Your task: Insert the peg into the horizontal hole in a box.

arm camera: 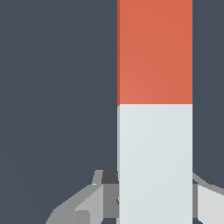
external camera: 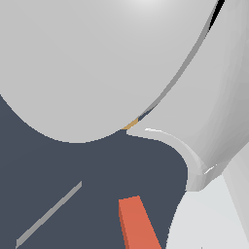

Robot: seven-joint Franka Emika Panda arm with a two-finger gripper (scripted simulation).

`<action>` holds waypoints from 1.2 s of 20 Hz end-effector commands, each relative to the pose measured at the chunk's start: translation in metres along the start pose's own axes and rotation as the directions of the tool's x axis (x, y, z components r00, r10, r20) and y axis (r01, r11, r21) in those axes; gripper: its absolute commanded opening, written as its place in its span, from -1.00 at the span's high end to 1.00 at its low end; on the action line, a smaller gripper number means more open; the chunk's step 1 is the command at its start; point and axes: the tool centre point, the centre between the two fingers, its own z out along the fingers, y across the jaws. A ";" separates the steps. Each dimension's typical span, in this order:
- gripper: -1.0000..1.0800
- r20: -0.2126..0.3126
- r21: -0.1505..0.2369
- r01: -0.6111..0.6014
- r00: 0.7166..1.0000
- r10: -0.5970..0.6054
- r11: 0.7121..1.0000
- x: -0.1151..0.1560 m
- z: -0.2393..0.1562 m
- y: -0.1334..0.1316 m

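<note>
— Peg [arm camera: 155,109] first: where does it sit?

— In the wrist view it runs lengthwise between the gripper [arm camera: 155,192] fingers [arm camera: 83,205], one finger on each side of its pale half, the red-orange half reaching beyond them over the dark floor [arm camera: 57,87].

— Jaws?

— Clamped on the peg's pale half, both pressing its sides.

— And the exterior view, from its left across?

— A thin grey strip [external camera: 48,216] on the floor, then the peg's red-orange end [external camera: 137,223], then the pale arm body [external camera: 214,97] filling the exterior view's right. A tan sliver [external camera: 130,124] shows between the arm parts; too small to identify.
</note>
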 end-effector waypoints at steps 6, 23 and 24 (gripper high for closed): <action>1.00 0.000 -0.001 0.000 1.000 0.000 1.000 0.000 0.000 0.000; 1.00 0.000 0.000 -0.031 1.000 0.031 1.000 0.039 -0.006 -0.009; 1.00 0.000 0.000 -0.035 0.999 0.035 0.999 0.045 -0.006 -0.010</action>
